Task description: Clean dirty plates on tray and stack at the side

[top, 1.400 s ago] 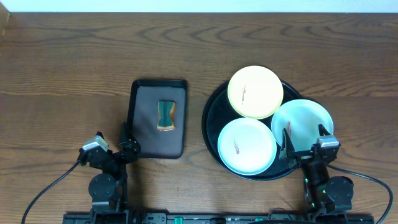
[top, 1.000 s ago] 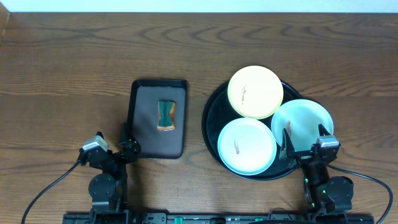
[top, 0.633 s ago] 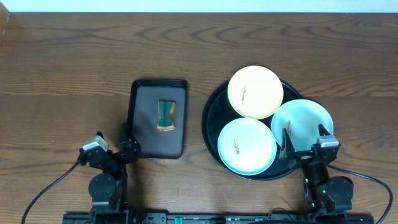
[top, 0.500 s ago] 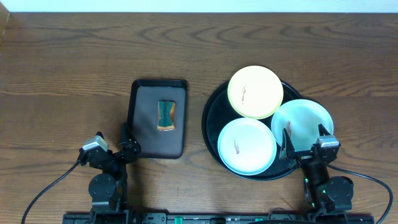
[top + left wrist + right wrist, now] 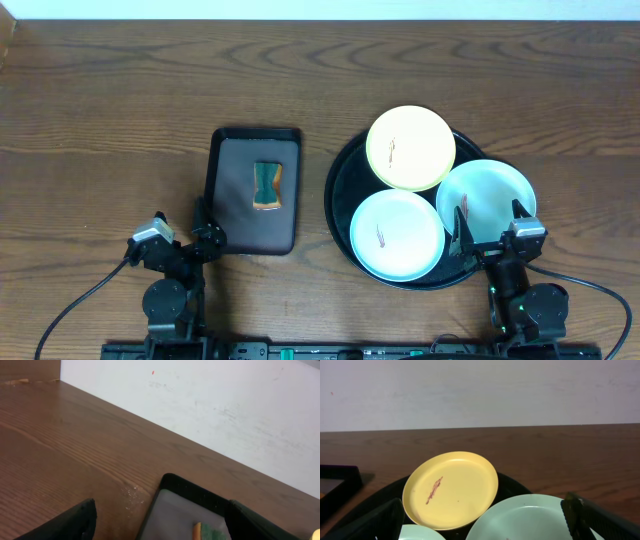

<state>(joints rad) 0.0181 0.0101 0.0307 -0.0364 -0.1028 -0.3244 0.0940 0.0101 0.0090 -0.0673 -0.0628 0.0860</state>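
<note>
Plainly left gripper (image 5: 160, 522) and right gripper (image 5: 485, 520) gape wide (three plates (image 5: 410, 148) lie on the tray (image 5: 342, 188))

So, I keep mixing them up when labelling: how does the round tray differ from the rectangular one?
The round tray is the wider one and holds three plates; the rectangular tray is narrower and holds only a sponge. The round tray sits to the right, the rectangular tray to the left. Both are black with raised rims and rest on the wooden table.

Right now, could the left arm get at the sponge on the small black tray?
Probably yes: the sponge lies uncovered on the small tray just ahead of the open left hand, with nothing between them.
</note>
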